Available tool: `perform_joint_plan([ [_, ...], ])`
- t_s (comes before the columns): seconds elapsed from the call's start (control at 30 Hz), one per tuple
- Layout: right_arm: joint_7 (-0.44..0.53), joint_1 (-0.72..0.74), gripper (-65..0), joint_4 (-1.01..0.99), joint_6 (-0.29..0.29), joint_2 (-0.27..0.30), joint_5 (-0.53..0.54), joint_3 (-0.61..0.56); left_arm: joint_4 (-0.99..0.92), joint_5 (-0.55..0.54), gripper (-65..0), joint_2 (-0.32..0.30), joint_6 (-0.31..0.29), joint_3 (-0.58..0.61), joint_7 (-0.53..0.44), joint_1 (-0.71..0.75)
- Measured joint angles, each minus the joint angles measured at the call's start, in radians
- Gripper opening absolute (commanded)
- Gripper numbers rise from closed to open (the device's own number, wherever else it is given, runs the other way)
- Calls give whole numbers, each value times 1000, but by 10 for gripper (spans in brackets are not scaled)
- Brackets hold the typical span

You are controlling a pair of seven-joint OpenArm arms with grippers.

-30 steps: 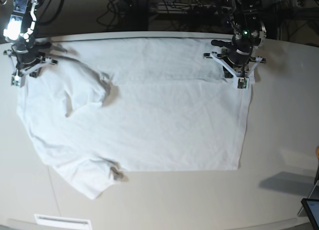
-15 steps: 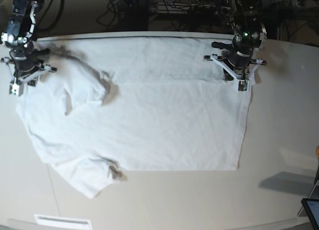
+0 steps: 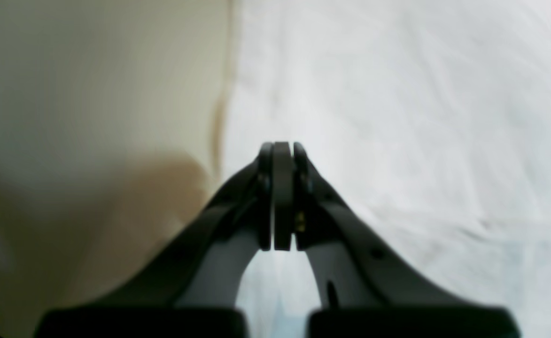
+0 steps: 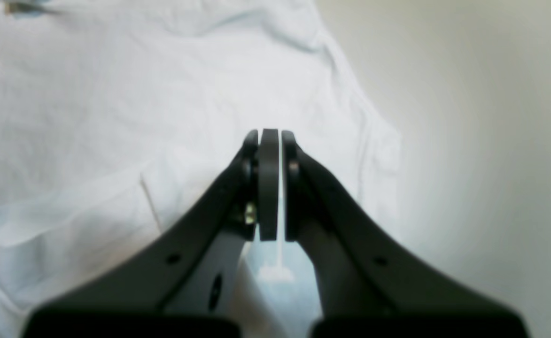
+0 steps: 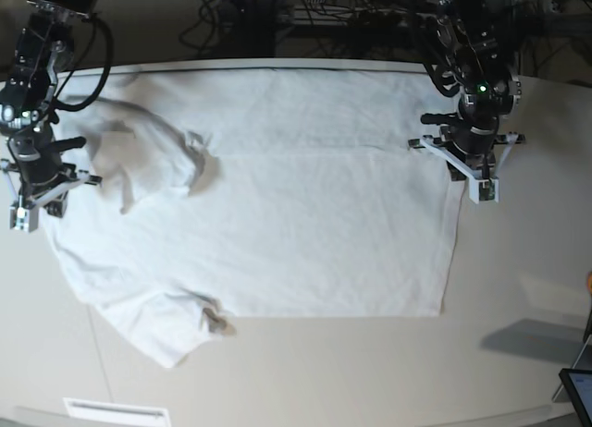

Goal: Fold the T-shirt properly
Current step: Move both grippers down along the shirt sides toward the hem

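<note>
Table [image 5: 518,353] is carrying the T-shirt [image 5: 305,224], which is lying partly folded across its middle. Your left gripper [image 5: 483,194] is hovering at the shirt's right edge, jaws pressed together, gripping nothing; your right gripper [image 5: 20,222] is doing likewise at the left edge.

Bare table [image 5: 518,251] open beside T-shirt [image 5: 305,224]; cables [image 5: 277,25] crowd far edge.

A: Where does the base view sit?
B: High above, looking down on the whole table [image 5: 518,288].
A: And the 2 wrist views?
B: Close, low, looking past each gripper; all 3 share the T-shirt [image 5: 305,224].
</note>
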Motion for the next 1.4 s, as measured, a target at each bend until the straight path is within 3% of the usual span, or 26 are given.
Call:
perform_joint_plan([
  [0.13,0,84,-608,-2,0,2,1,0,-3,3,-650,-32,0,-45,29,-83],
  [0.23,14,162,-499,-68,11,28,6,0,-9,4,-642,-82,0,-45,44,-124],
  [0.33,7,242,-374,-193,8,65,-1,-1,-27,6,-546,-107,1,-48,46,-164],
  [0.4,3,287,-328,-271,46,83,-5,3,-69,-11,-484,-128,-4,-42,42,-187],
  [0.5,11,378,-321,-405,156,95,2,2,-150,5,-433,-169,-3,-45,46,-226],
  [0.67,14,544,-318,-662,274,132,6,0,-236,-8,-427,-207,-3,-45,37,-285],
  [0.73,17,593,-305,-759,272,151,-5,3,-261,-6,-425,-216,-3,-45,39,-287],
  [0.87,32,675,-184,-921,280,183,-10,3,-277,0,-425,-217,-3,-49,43,-282],
  [0.93,76,708,-181,-981,281,186,-5,2,-277,0,-425,-216,-3,-49,43,-282],
  [1.13,120,793,-177,-1199,391,213,-12,2,-278,0,-425,-216,-3,-48,43,-285],
  [1.4,195,830,-177,-1336,393,224,-10,2,-277,-4,-425,-217,-3,-51,42,-278],
])
